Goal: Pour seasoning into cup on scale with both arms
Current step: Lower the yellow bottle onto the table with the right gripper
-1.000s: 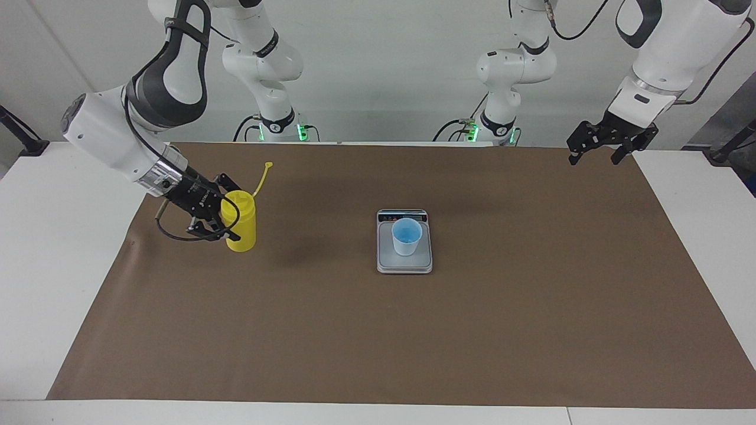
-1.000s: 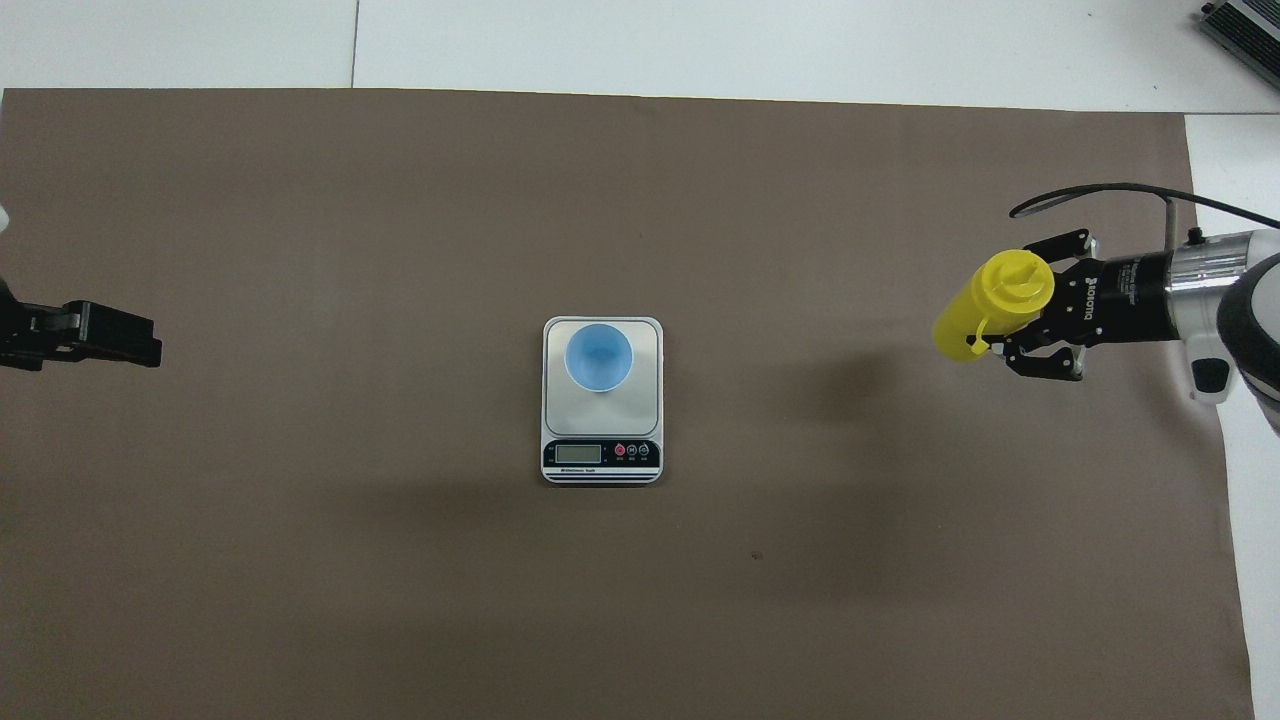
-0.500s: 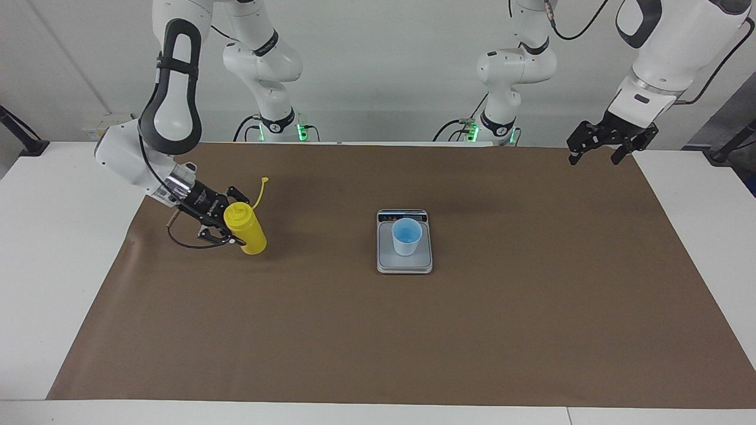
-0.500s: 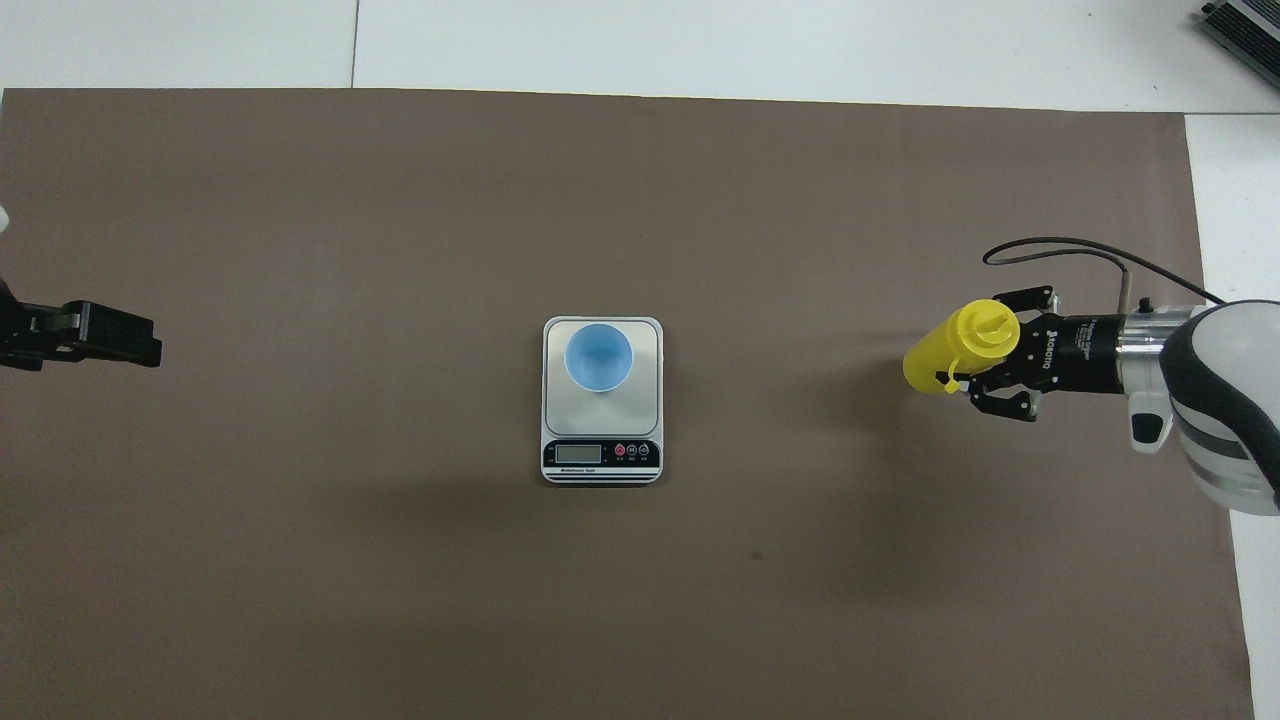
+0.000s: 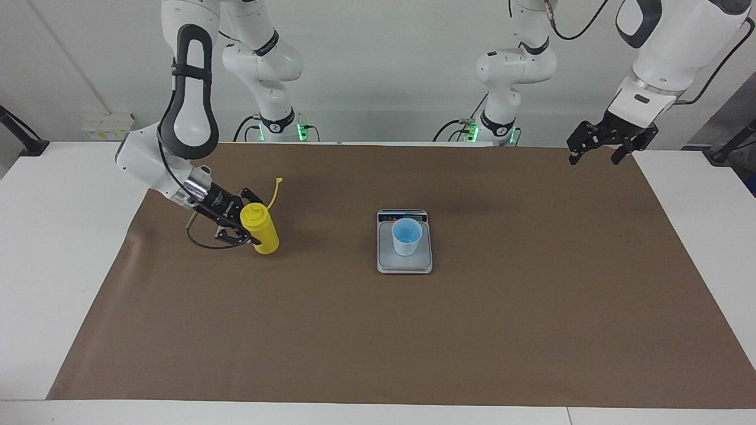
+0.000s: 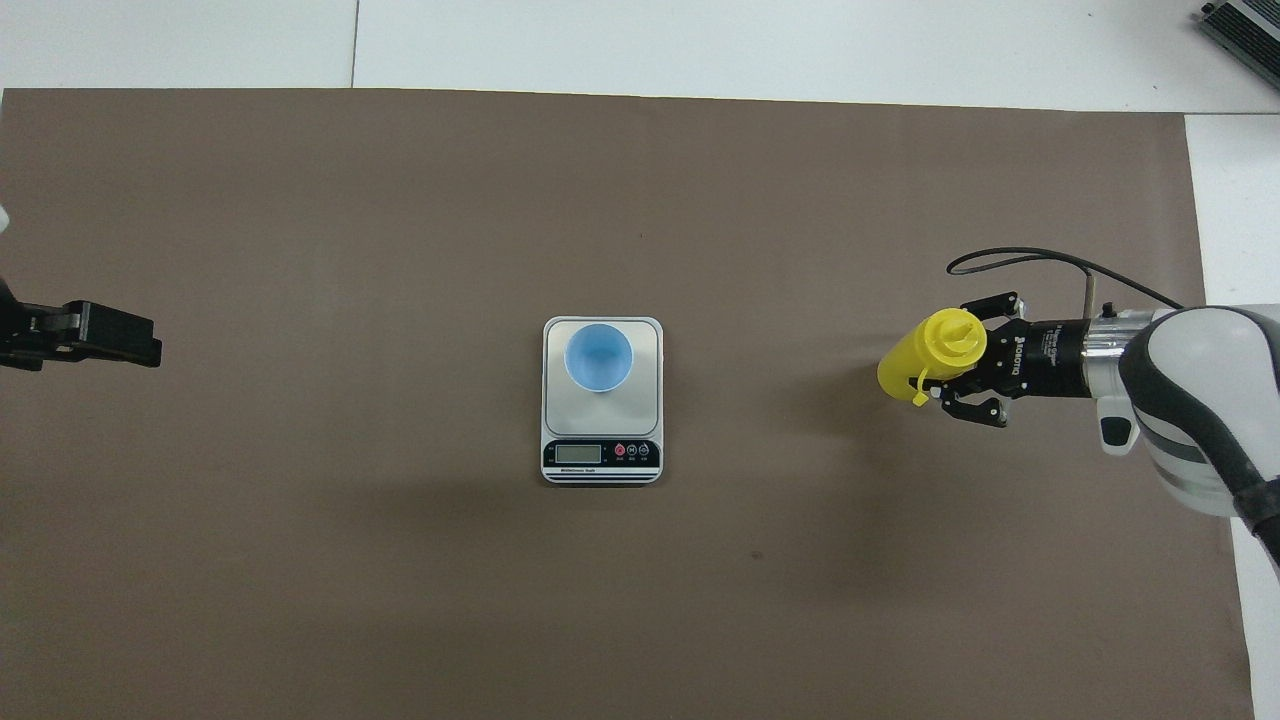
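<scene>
The yellow seasoning bottle (image 5: 261, 229) (image 6: 925, 350) hangs upright over the brown mat toward the right arm's end of the table, its cap strap sticking up. My right gripper (image 5: 247, 227) (image 6: 965, 365) is shut on the bottle's upper part from the side. The light-blue cup (image 5: 406, 235) (image 6: 598, 357) stands upright on the silver scale (image 5: 404, 262) (image 6: 602, 420) at the middle of the mat, with the display strip on the edge nearer to the robots. My left gripper (image 5: 601, 149) (image 6: 140, 350) waits open over the mat's edge at the left arm's end.
A brown mat (image 5: 413, 330) covers most of the white table (image 5: 53, 248). Bare mat lies between the bottle and the scale. A dark device corner (image 6: 1245, 25) shows at the table's farthest corner toward the right arm's end.
My right gripper has carried the bottle toward the scale and lower over the mat. The left gripper, the cup and the scale have not moved.
</scene>
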`<action>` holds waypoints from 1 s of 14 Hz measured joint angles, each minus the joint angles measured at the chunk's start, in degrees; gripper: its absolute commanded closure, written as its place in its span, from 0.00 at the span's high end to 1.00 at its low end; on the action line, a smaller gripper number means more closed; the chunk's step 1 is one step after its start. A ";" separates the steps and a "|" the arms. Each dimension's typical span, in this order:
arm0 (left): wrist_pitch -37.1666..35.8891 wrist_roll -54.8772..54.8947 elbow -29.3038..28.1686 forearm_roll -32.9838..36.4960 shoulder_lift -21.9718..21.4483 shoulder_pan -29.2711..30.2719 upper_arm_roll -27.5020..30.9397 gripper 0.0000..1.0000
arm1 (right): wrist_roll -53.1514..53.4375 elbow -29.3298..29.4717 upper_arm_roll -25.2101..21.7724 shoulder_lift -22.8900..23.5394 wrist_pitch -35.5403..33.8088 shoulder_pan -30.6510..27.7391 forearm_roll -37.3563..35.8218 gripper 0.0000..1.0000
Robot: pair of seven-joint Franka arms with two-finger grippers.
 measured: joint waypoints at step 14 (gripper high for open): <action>0.00 0.00 0.00 0.00 0.00 0.00 0.00 1.00 | -1.85 -0.05 -0.02 -0.65 0.00 0.04 -0.27 0.80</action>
